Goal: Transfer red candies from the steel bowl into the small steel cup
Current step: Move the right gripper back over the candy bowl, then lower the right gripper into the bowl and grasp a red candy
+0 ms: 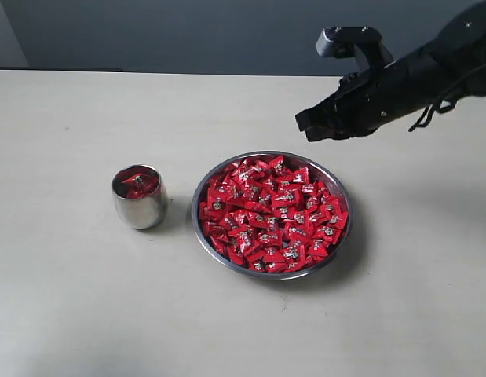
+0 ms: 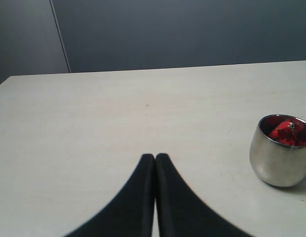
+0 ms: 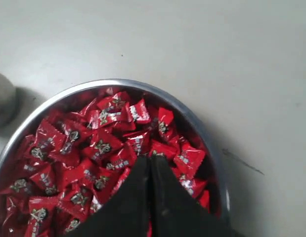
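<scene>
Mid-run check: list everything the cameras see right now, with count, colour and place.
table: one, pale beige, under everything
wall: one, dark grey-blue, behind the table
steel bowl: one, silver, middle of the table
red candies: too many to count, red wrappers with silver marks, heaped in the steel bowl; a few more in the cup
small steel cup: one, silver, upright, left of the bowl in the exterior view, not touching it
right gripper: one, black, shut, raised above the bowl's far side
left gripper: one, black, shut, over bare table, outside the exterior view
</scene>
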You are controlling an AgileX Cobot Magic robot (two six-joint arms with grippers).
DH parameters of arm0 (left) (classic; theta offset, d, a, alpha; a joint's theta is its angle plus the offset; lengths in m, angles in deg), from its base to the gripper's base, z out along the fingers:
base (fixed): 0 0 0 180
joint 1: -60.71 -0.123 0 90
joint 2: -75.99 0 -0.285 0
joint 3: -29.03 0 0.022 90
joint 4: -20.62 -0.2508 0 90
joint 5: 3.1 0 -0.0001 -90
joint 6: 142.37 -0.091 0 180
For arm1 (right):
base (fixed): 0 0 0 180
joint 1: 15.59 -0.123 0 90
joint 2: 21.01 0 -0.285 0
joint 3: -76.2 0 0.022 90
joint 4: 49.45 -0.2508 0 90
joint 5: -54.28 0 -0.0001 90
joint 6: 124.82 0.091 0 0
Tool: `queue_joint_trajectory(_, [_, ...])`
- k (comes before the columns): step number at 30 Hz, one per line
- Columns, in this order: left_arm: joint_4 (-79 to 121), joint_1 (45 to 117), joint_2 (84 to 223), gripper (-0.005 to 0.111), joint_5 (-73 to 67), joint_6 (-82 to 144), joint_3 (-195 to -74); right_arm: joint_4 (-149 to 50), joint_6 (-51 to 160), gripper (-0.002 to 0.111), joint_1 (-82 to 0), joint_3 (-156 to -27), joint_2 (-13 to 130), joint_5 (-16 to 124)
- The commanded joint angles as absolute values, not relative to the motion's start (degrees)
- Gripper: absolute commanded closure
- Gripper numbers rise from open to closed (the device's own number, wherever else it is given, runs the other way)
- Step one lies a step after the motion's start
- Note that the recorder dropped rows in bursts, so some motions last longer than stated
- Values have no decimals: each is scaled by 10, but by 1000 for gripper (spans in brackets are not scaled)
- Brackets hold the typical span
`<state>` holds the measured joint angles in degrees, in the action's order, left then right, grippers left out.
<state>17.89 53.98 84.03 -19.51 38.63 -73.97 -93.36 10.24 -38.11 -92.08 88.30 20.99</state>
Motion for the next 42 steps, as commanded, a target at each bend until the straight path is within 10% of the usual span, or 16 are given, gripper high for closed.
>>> queue_joint_trajectory(1, [180, 539, 838, 106, -194, 387, -737, -757, 232, 109, -381, -997, 884, 125])
queue_joint_trajectory(16, [180, 539, 838, 106, -194, 387, -737, -584, 353, 109, -474, -1175, 1029, -120])
queue_joint_trajectory(34, [180, 539, 838, 106, -194, 387, -737, -626, 359, 109, -493, -1214, 1099, -107])
queue_joint_trajectory(42, [180, 539, 838, 106, -194, 387, -737, -624, 398, 67, -493, -1214, 1103, -109])
